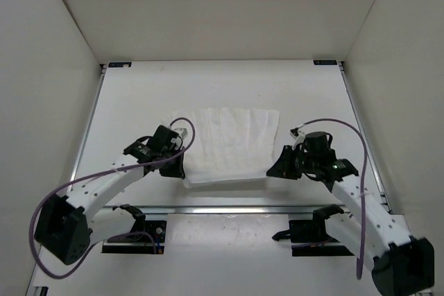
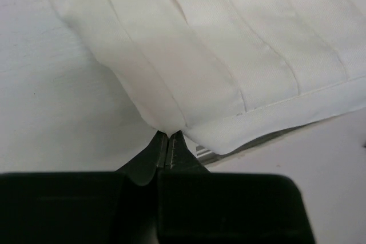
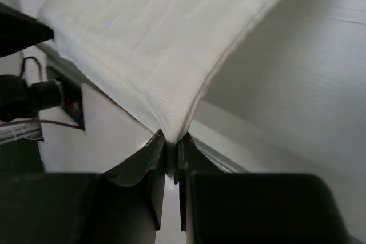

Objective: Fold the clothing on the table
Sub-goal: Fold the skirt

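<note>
Near corners pinched, hem raised for the fold.
Top view: the clothing (image 1: pixel 232 145) lies mid-table (image 1: pixel 139 95), its long axis running left to right and its pleats pointing from near edge to far. The left gripper (image 1: pixel 182 171) and right gripper (image 1: pixel 275 170) sit at its two near corners. Left wrist view: the left gripper (image 2: pixel 167 139) has its fingers pressed together on one corner of the clothing (image 2: pixel 229 55), with the hem lifted off the surface. Right wrist view: the right gripper (image 3: pixel 171 140) is closed to a thin slit on the other corner, and the clothing (image 3: pixel 154 32) rises away from it. I judge the grasp done. The next move calls for both arms to carry the hem evenly toward the far edge, keeping it taut.
</note>
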Motion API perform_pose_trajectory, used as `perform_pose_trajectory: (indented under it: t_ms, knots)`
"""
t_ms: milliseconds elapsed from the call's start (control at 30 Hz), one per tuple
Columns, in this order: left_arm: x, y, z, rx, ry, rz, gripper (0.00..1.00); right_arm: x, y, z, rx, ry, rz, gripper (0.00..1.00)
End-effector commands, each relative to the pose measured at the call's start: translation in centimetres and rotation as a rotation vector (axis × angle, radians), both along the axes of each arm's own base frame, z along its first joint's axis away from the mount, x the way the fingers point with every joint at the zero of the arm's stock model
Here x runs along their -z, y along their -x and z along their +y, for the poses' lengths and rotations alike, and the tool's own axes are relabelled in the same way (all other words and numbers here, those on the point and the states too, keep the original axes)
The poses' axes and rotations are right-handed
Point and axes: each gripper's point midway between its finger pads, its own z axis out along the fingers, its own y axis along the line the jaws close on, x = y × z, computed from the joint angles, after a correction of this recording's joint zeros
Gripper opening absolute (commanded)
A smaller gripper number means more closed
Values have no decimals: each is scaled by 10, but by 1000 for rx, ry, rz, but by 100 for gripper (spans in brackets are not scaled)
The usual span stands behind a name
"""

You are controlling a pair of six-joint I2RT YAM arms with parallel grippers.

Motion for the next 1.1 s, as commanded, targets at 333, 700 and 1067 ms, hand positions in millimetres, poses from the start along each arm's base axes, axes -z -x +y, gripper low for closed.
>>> perform_pose_trajectory:
  t_ms: [333,700,1067]
  knots:
    - [-112,17,23,-88,179,-201,0,-81,48,-15,13,-118,-157,0]
    - [-86,-39,38,-97,87,-183,0,-80,2,-15,42,-191,-114,0]
    - [-52,-142,12,-154,124,-102,8,-48,-103,-18,142,-171,-75,0]
